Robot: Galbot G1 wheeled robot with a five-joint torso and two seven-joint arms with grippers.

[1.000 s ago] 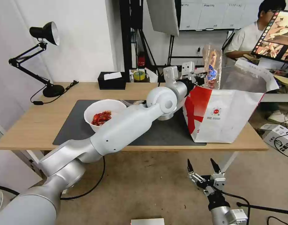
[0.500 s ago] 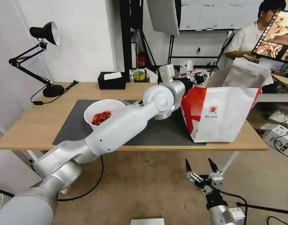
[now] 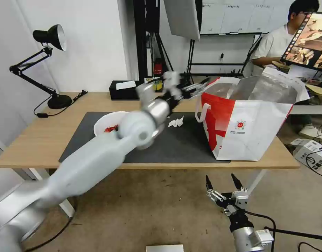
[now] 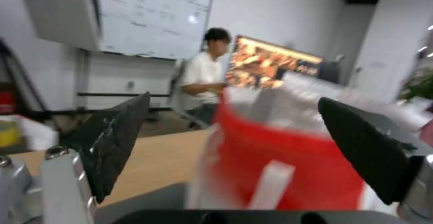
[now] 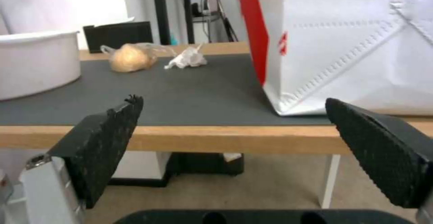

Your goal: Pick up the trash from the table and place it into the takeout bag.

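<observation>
Left gripper [image 3: 197, 85] upper centre of head view, just left of takeout bag [image 3: 248, 122] rim — fingers spread wide, nothing held. Right gripper [image 3: 222, 182] lower right below table [image 3: 42, 140] edge — fingers apart, empty. Crumpled tissue [image 3: 176, 121], white bowl [image 3: 106, 122], bagged bun [image 5: 131, 57] on grey mat [image 3: 182, 143].

My left arm [image 3: 98, 157] is smearing across the head view, and it is covering most of the white bowl [image 3: 105, 122], leaving just a sliver of rim and red scraps at its 10 o'clock side. My left gripper [image 3: 192, 86] is blurring too much there to read. In my left wrist view the takeout bag [image 4: 289, 170] is showing as a soft red-and-white smudge, its contents hidden.
</observation>
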